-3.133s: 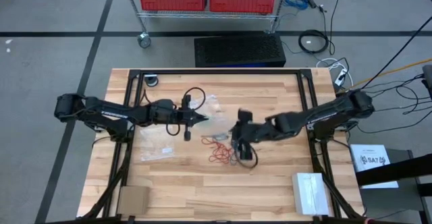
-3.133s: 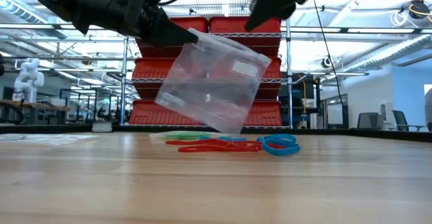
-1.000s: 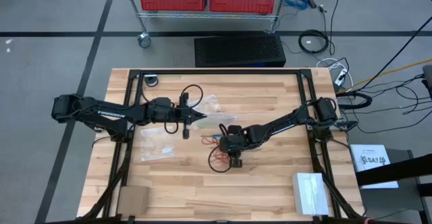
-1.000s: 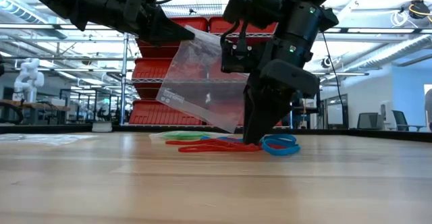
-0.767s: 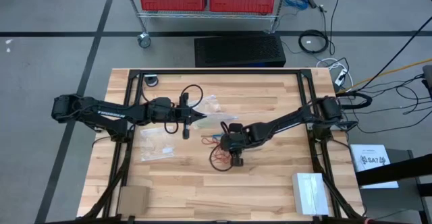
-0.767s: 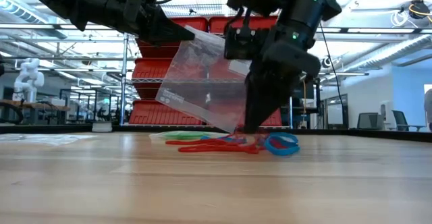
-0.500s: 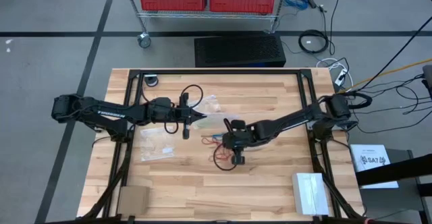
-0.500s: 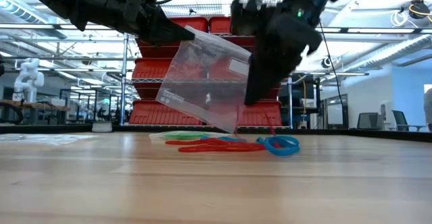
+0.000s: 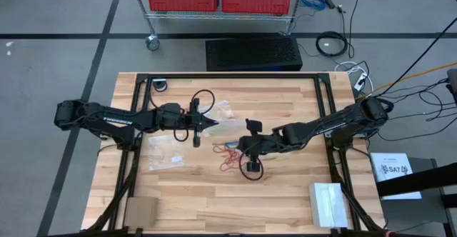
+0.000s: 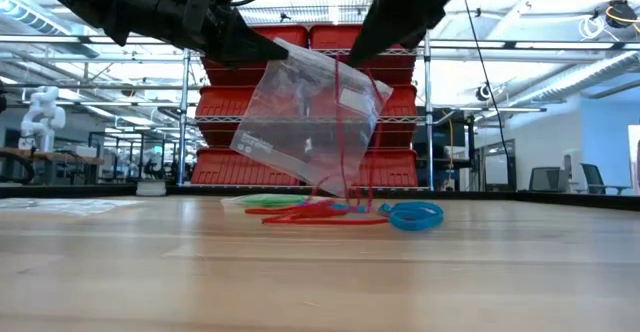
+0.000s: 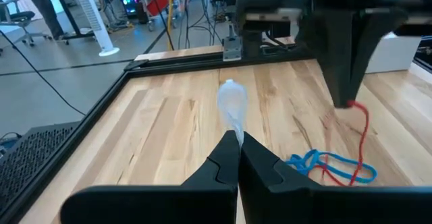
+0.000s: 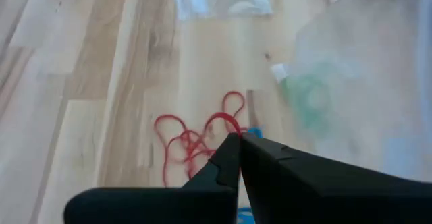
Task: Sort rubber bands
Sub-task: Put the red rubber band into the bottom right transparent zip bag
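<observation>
Left claw [image 9: 214, 126] raised over the table [image 9: 285, 194] left of centre, fingers pinched tight on the edge of a clear zip bag [image 10: 310, 122], which hangs tilted with its low corner close above the wood. Right claw [image 10: 345, 64] lifted above mid-table, clamped on a red rubber band [image 10: 340, 132] stretched into a thin loop, long axis near vertical, lower end trailing down to the pile. Rubber bands [image 9: 230, 155] heaped at the table's centre below: red loops [image 10: 320, 215] sprawled mostly left to right, a blue ring [image 10: 415, 215] lying flat at the right end, green loops [image 10: 265, 202] at the left. More clear bags [image 9: 163, 157] lying flat on the left part of the table.
</observation>
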